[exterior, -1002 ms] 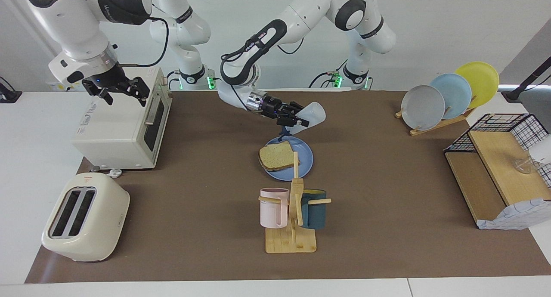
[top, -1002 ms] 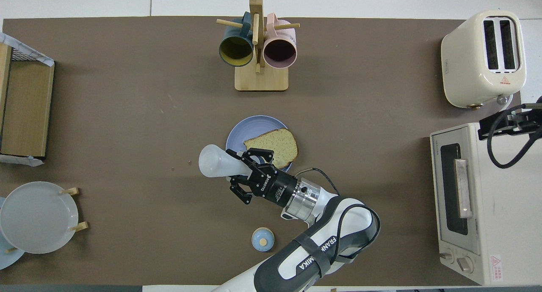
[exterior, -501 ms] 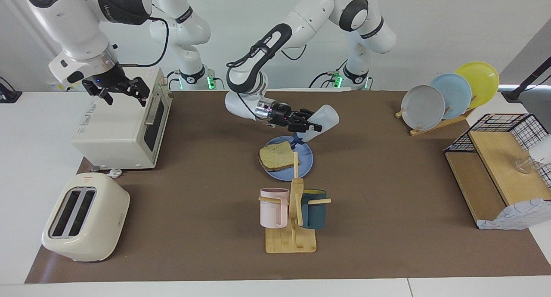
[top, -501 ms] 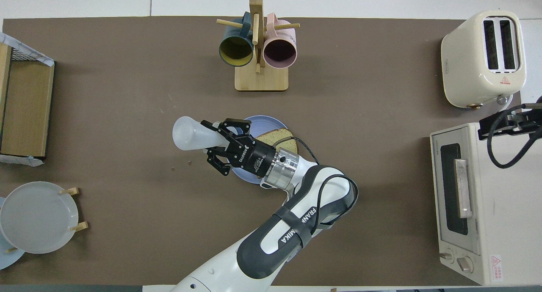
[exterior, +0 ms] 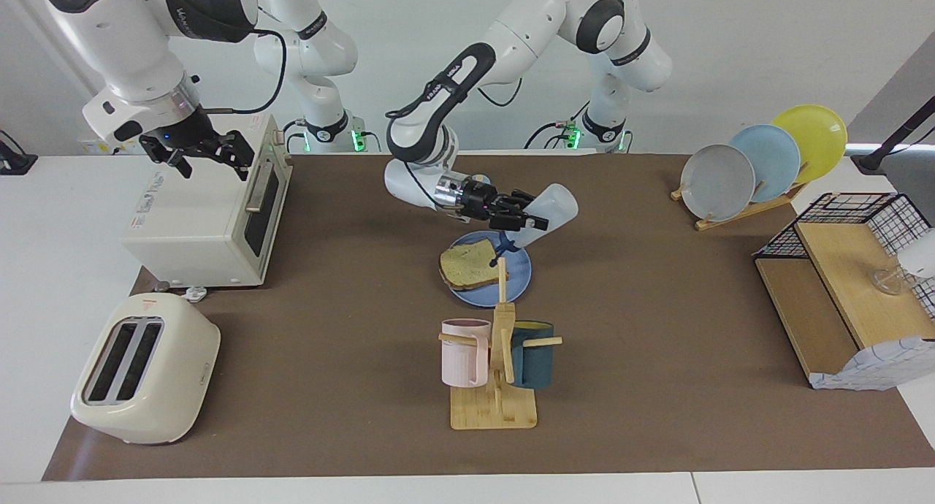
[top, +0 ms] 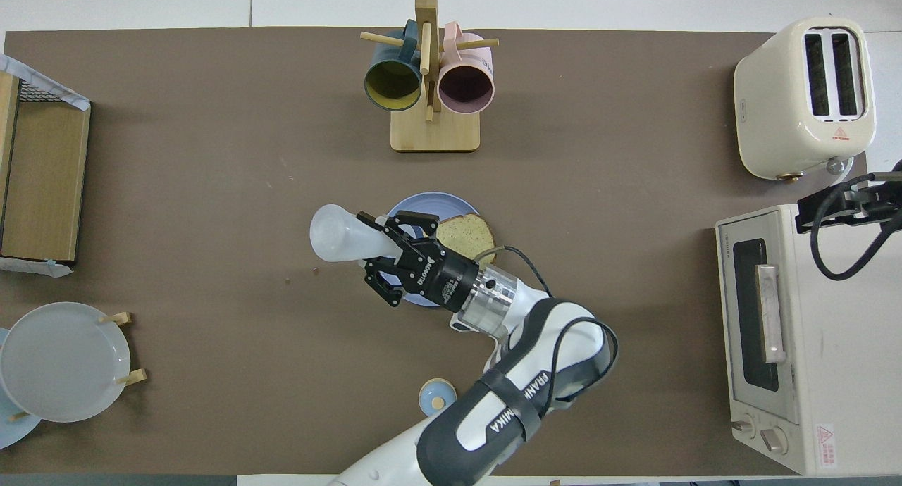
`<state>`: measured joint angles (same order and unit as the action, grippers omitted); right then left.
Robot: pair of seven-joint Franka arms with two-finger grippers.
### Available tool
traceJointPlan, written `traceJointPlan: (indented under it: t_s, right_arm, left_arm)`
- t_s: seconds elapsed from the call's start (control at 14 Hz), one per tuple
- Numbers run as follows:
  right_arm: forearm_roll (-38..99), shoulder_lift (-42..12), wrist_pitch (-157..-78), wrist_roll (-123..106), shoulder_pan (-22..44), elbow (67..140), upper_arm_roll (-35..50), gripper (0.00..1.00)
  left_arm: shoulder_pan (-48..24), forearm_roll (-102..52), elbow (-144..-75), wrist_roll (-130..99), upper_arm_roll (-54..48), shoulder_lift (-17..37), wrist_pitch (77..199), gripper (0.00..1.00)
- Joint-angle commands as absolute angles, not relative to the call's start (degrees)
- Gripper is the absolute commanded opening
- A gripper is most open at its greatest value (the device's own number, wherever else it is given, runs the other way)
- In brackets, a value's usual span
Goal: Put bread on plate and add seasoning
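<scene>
The bread (exterior: 467,264) (top: 466,231) lies on the blue plate (exterior: 513,279) (top: 416,206) in the middle of the table. My left gripper (exterior: 529,217) (top: 378,246) hangs over the plate, shut on the seasoning (exterior: 555,203) (top: 335,234). The bottle is tipped over, its dark cap pointing down above the plate beside the bread and its pale body sticking out toward the left arm's end. My right gripper (exterior: 199,155) (top: 838,206) waits open above the toaster oven.
The toaster oven (exterior: 204,212) and a cream toaster (exterior: 146,369) stand at the right arm's end. A mug rack (exterior: 497,358) stands farther out than the plate. A plate rack (exterior: 760,161) and a wire shelf (exterior: 847,285) stand at the left arm's end. A small bell (top: 437,398) sits near the robots.
My left gripper carried the tipped bottle from the plate's near edge out over the plate, then shifted slightly back toward the bread. The right arm has not moved.
</scene>
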<state>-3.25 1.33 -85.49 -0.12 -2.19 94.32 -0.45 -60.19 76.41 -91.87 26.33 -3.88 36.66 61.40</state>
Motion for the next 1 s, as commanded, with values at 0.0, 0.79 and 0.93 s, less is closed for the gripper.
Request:
traceJointPlan:
  t_s: [0.0,0.79,0.93]
  right_arm:
    - [-2.90,1.67,-85.34,-1.14,-2.99,94.39,0.09,1.00]
    - [-2.90,1.67,-85.34,-1.14,-2.99,94.39,0.09,1.00]
    - [-2.90,1.67,-85.34,-1.14,-2.99,94.39,0.09,1.00]
  left_arm:
    - [-67.65,71.39,-88.07,27.51,-3.16,37.18,57.49,0.00]
    - [-60.94,72.59,-87.36,27.51,-2.11,37.88,62.73,0.00]
    - [-54.87,75.92,-87.45,27.51,-2.11,38.67,66.00,0.00]
